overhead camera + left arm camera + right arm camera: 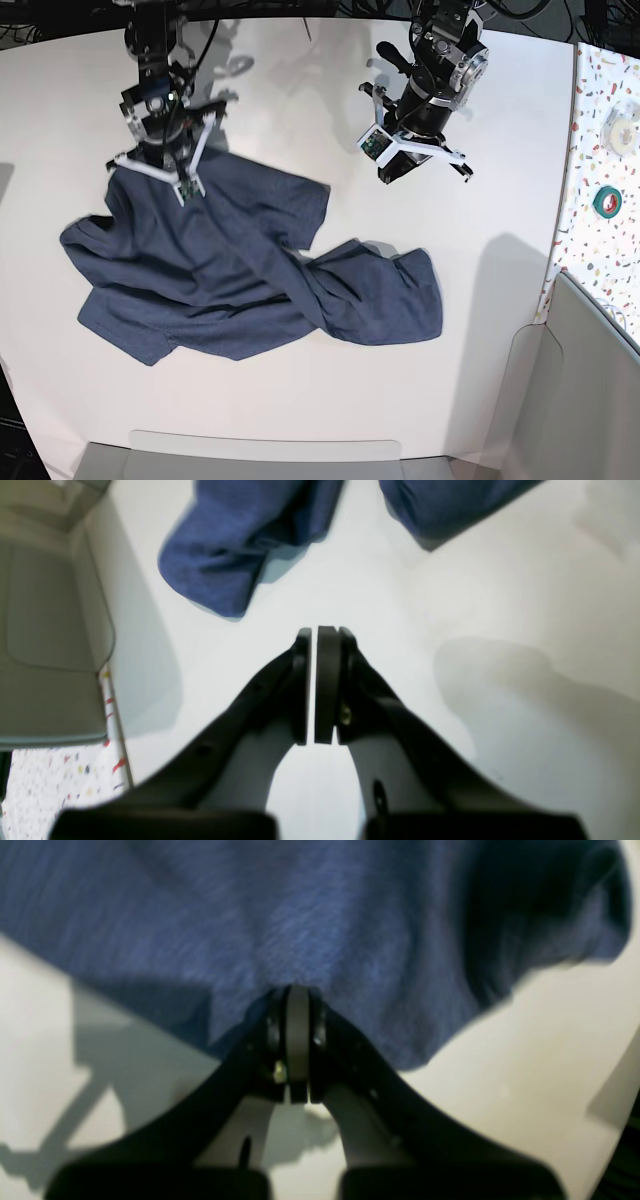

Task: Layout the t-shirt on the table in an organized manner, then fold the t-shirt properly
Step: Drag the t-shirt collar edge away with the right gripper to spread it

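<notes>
The dark blue t-shirt (pixel 250 280) lies crumpled and twisted on the white table (pixel 480 330), spread from the left to the middle. My right gripper (pixel 165 165) is at the shirt's upper left edge. In the right wrist view it (pixel 297 995) is shut on the fabric (pixel 300 915), which drapes away from its tips. My left gripper (pixel 400 168) is above bare table, up and to the right of the shirt. In the left wrist view it (pixel 320 635) is shut and empty, with two folds of the shirt (pixel 220 545) ahead of it.
A speckled terrazzo strip (pixel 605 60) runs along the right edge, holding a green tape roll (pixel 605 200) and a white roll (pixel 625 125). A grey bin (pixel 590 380) stands at the lower right and also shows in the left wrist view (pixel 50 630). A grey panel (pixel 260 455) lines the front edge.
</notes>
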Motion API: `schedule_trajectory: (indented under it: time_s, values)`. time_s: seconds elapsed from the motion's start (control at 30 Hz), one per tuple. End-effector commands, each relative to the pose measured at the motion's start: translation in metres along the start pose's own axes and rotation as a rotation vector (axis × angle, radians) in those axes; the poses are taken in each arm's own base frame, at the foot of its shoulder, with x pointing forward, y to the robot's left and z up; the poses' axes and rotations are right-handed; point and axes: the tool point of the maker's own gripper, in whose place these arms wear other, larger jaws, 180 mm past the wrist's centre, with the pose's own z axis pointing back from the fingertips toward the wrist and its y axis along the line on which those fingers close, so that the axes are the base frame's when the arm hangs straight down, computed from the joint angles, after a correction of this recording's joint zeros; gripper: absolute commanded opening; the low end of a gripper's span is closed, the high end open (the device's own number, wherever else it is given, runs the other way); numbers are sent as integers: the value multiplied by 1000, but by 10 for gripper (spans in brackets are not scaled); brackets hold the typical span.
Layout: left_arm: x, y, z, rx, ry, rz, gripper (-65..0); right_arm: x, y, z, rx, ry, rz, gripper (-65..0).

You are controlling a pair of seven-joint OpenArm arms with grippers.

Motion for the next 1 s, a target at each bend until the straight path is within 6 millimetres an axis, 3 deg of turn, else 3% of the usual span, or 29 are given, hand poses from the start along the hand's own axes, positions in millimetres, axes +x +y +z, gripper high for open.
schedule_trajectory:
  time_s: [0.0, 0.1, 0.23, 0.33, 0.4, 0.53, 0.6, 0.7, 0.83, 0.97]
  values:
    - [14, 10, 1, 34, -50, 4, -650, -7, -9, 10, -27, 10, 35, -650]
    - [14, 9, 1, 32, -50, 7, -650, -25, -22, 29, -71, 32, 77, -650]
    - [15, 8, 1, 30, -50, 7, -650, -49, -30, 31, -87, 82, 134, -650]
    - [14, 9, 1, 32, -50, 7, -650, -54, -25, 31, -54, 82, 133, -650]
    - [15, 10, 1, 35, -49, 7, -650, -58, -38, 32, -55, 79, 75, -650]
    - [15, 12, 0, 41, -50, 9, -650, -42, -71, 35, -42, -43, -162, -650]
    - [17, 15, -2, 49, -55, 7, -649, -24, -88, 40, -25, -132, -286, -650]
    - [38, 36, -11, 103, -101, 22, -649, 0, -94, 44, 19, -239, -419, -650]
    - [61, 71, -28, 175, -112, 96, -649, 29, -75, 42, 86, -299, -458, -650]
    - [61, 104, -54, 192, -47, 201, -649, 40, -39, 34, 184, -290, -448, -650]
